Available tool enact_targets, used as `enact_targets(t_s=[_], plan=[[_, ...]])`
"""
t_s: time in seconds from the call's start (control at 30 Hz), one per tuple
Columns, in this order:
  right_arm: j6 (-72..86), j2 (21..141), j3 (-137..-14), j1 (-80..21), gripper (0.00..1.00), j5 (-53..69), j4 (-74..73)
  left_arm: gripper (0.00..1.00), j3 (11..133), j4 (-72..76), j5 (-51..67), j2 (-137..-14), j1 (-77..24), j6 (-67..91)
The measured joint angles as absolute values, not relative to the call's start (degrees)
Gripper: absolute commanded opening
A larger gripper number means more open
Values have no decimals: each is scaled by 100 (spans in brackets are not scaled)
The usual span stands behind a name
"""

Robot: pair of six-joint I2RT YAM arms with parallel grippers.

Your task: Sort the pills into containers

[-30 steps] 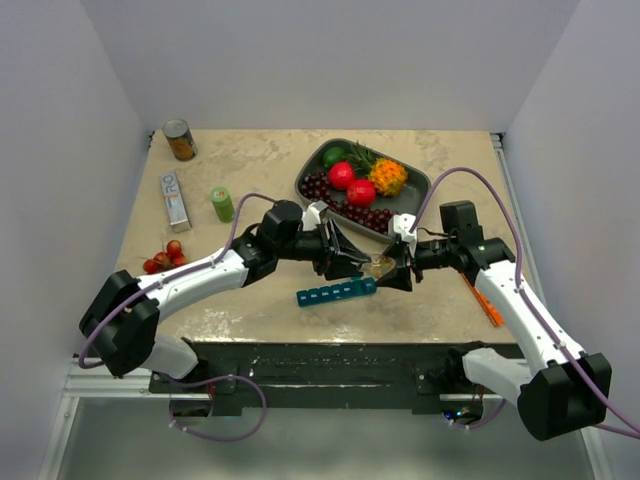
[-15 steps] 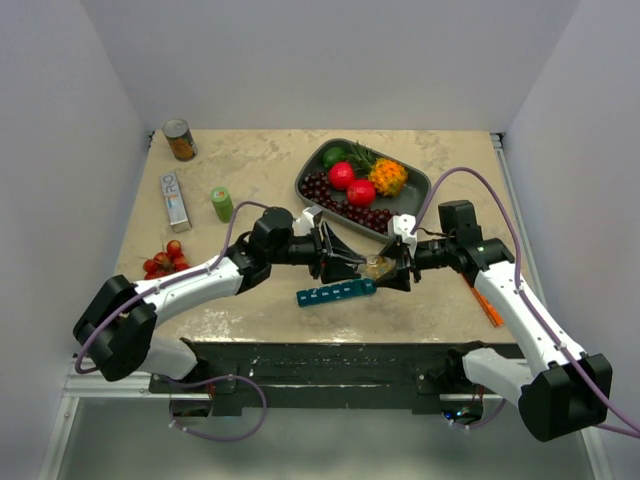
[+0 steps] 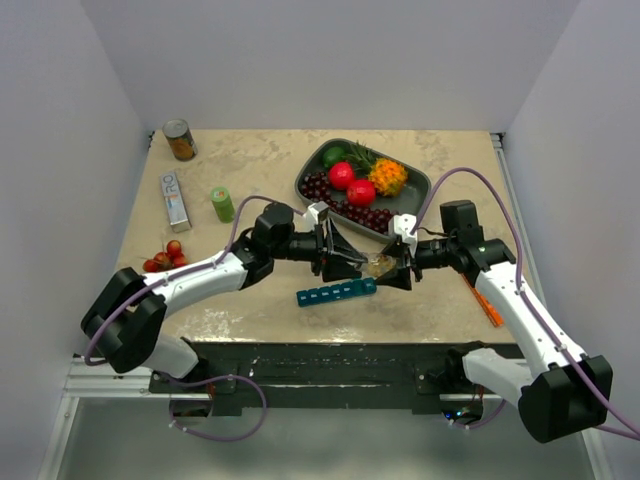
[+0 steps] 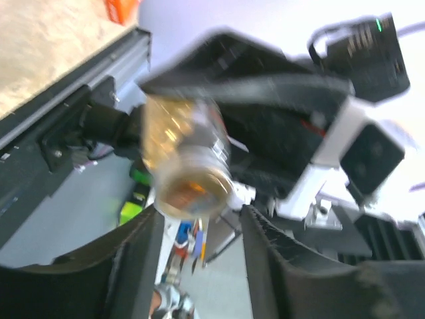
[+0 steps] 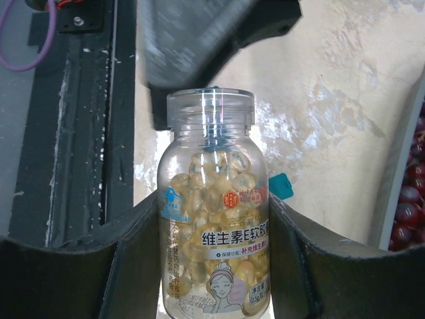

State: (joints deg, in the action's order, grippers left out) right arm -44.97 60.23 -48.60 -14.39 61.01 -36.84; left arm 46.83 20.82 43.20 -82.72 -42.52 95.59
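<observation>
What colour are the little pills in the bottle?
The pills in the bottle are pale golden yellow; the right wrist view shows them best.

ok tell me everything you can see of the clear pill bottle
Small round clear plastic bottle with a narrower clear neck, filled to the shoulder with yellowish translucent pills. A white label with printed characters and a drawn face wraps its lower half. The right gripper clamps its sides, holding it off the table over one end of the teal organiser, neck towards the left gripper, which looks open close by.
</observation>
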Motion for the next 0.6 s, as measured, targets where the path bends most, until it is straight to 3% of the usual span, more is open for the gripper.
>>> enact_targets(t_s=[0.13,0.37,0.6], plan=[[-4491,6038,-4836,-1376,7,5892,-3699,66,4825,2414,4692,-8274,-4276,9487],[-4493,6038,-4823,-1376,7,5784,-3793,70,5179,2458,4969,-8272,-4281,8993],[-4493,6038,-4823,-1376,7,5763,-3813,73,5236,1594,5172,-8204,-4254,8025]])
